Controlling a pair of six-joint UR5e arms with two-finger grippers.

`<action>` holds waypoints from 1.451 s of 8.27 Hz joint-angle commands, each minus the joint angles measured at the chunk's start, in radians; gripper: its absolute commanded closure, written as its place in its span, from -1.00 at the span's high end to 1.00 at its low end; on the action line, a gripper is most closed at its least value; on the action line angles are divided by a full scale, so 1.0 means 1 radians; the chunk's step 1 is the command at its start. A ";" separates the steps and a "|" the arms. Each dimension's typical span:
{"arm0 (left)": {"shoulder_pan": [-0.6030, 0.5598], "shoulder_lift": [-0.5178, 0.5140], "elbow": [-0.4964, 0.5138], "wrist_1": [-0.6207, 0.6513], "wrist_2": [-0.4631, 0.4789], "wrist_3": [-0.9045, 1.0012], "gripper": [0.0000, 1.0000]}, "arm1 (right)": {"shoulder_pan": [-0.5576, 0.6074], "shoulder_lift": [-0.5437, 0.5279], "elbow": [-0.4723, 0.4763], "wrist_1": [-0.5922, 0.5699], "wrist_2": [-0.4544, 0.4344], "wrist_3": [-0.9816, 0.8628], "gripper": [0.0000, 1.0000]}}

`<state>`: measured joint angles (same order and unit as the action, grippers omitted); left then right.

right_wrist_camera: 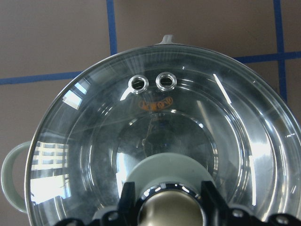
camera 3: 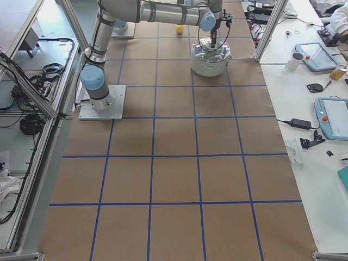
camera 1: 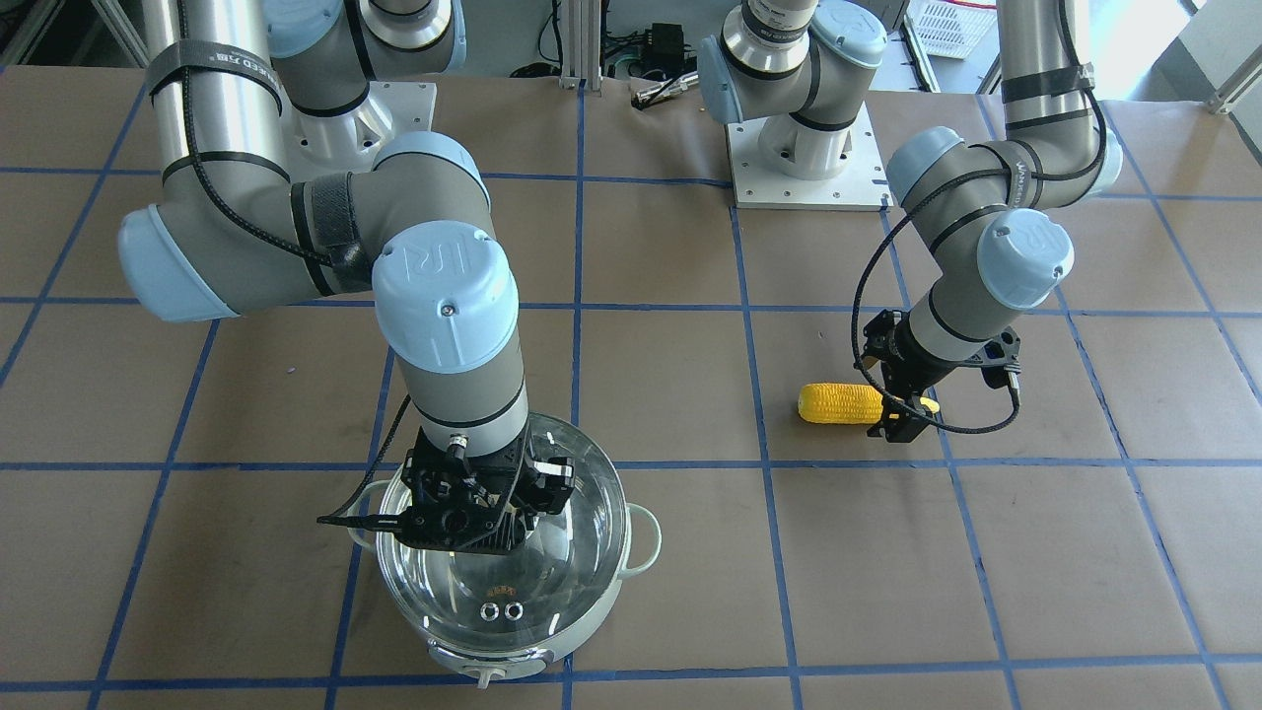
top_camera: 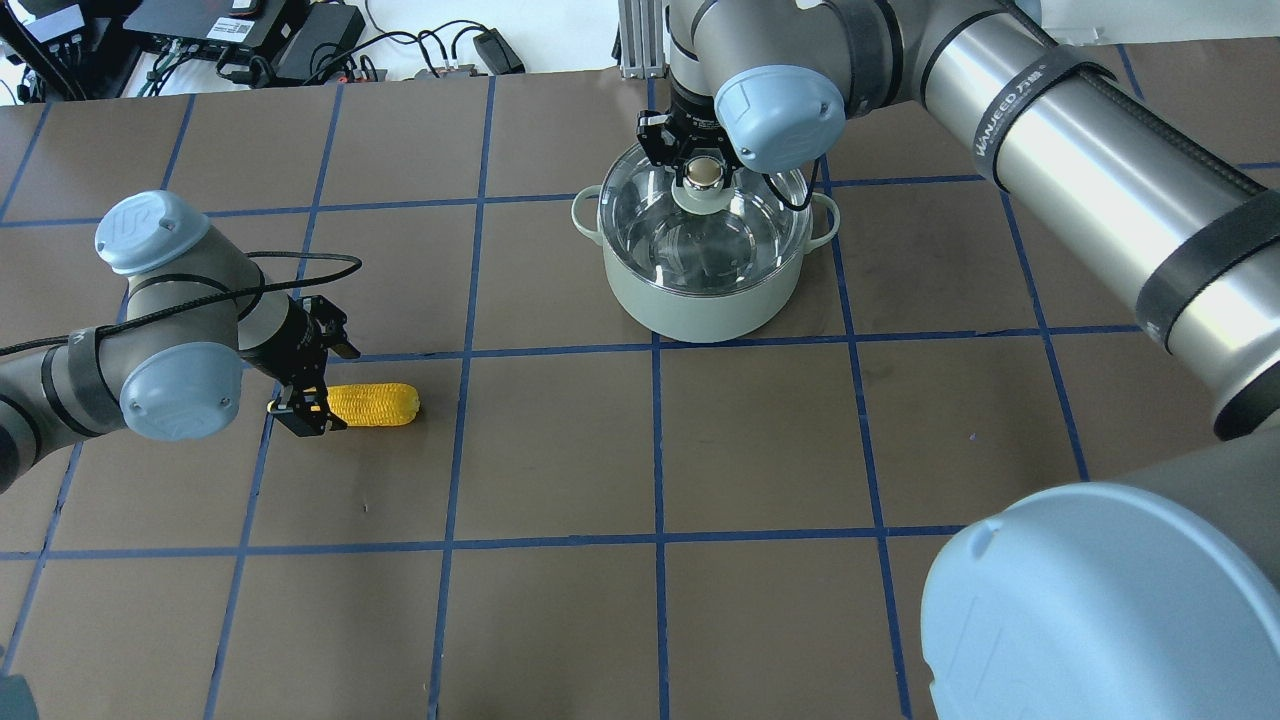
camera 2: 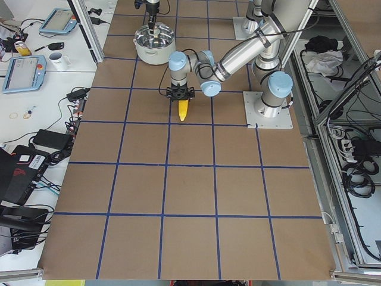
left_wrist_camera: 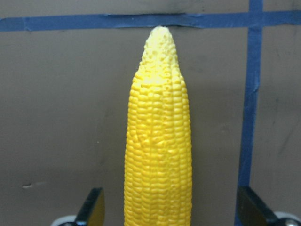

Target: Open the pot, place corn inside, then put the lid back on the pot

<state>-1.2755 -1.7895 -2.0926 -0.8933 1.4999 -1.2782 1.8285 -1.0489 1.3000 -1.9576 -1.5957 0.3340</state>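
Note:
The pale mint pot [top_camera: 700, 305] stands on the far side of the table with the clear glass lid [top_camera: 690, 235] resting on it. My right gripper [top_camera: 705, 165] comes down from above and is shut on the lid's shiny knob [right_wrist_camera: 169, 212], a finger at each side. The yellow corn [top_camera: 375, 404] lies flat on the table, far to the pot's left. My left gripper [top_camera: 305, 410] is low over the corn's middle, open, with its fingers [left_wrist_camera: 94, 209] wide apart on both sides of the corn [left_wrist_camera: 157, 141], not touching it.
The table is brown with a blue tape grid [top_camera: 655, 440]. The arms' base plates [camera 1: 804, 168] sit at the robot's edge. Side benches hold tablets and a mug [camera 3: 296, 60]. Cables and boxes [top_camera: 250, 30] lie beyond the far edge.

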 commanded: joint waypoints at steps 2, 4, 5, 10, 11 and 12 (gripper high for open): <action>0.015 -0.037 -0.014 0.008 0.000 0.014 1.00 | -0.008 -0.037 -0.002 0.000 -0.003 -0.041 -0.38; 0.015 -0.039 -0.015 0.008 0.002 0.011 0.94 | -0.026 -0.104 0.001 0.011 0.006 -0.096 -0.40; 0.015 -0.041 -0.015 0.020 -0.001 0.008 0.60 | -0.043 -0.182 0.007 0.104 0.017 -0.139 -0.46; 0.015 -0.019 -0.014 0.016 -0.001 -0.032 -0.67 | -0.139 -0.492 0.188 0.260 0.020 -0.314 -0.58; 0.012 -0.013 -0.010 0.008 0.000 -0.033 -0.96 | -0.173 -0.520 0.188 0.304 0.031 -0.331 -0.58; 0.012 -0.007 -0.003 0.004 0.002 -0.039 -1.00 | -0.187 -0.536 0.188 0.319 0.033 -0.334 -0.58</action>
<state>-1.2623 -1.8066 -2.1041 -0.8803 1.4991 -1.3081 1.6822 -1.5333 1.4771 -1.6948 -1.5706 0.0230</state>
